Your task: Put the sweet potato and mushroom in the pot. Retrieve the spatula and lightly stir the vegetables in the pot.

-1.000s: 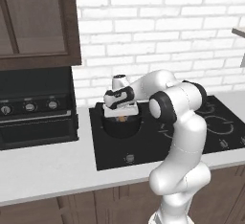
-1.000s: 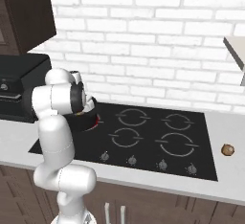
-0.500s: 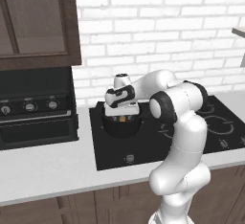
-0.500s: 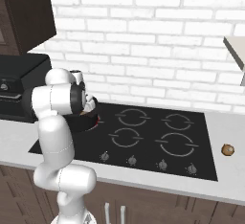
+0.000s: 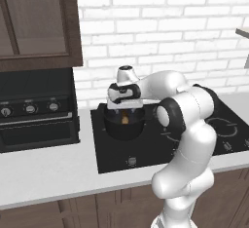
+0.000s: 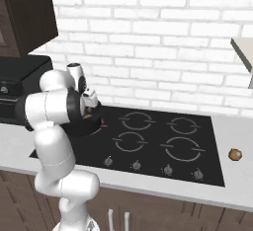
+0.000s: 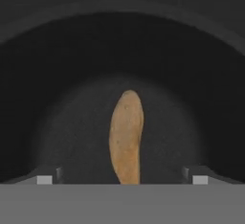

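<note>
Sweet potato point(image 7: 126, 137) on pot point(image 7: 57, 74) floor, midway between wide-spread fingers point(image 7: 45, 179), untouched by either.

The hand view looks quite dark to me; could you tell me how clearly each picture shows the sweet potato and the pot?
Hand view: the pot is near-black with soft, blurry edges, while the sweet potato stands out bright orange. Left base view: evenly lit and fairly sharp, with the sweet potato as a small orange spot below the gripper. Right base view: the arm largely covers the pot.
</note>
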Motion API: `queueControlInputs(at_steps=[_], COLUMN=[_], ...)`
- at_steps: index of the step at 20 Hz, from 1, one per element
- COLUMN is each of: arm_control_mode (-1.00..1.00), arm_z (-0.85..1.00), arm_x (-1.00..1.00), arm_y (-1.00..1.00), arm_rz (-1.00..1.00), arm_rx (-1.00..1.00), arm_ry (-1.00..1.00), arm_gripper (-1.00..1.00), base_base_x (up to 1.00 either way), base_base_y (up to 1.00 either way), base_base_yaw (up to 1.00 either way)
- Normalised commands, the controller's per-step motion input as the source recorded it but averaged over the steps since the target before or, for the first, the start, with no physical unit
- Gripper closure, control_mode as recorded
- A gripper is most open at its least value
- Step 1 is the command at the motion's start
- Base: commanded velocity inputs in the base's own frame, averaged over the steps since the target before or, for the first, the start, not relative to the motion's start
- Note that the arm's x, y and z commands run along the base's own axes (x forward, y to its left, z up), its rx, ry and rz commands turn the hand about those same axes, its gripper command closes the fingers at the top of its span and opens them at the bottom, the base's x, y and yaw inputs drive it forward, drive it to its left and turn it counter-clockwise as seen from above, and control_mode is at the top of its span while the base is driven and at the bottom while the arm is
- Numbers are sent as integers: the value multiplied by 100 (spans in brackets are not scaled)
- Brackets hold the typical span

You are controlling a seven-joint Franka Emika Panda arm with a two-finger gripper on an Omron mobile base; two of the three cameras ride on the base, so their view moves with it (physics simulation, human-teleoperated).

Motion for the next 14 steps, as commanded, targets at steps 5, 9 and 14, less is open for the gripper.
queueControlInputs(at_steps=[5,9,14], arm_control_mode=[-100,-100,-100], arm_z=[90,100,61], arm_x=[0,-9,-28], arm_y=[-2,-11,-42], arm_rz=[0,0,0], arm_rx=[-1,0,0], arm_ry=[-11,-8,10], arm_gripper=[-100,-100,-100], base_base_x=[0,0,0], base_base_y=[0,0,0], base_base_yaw=[0,0,0])
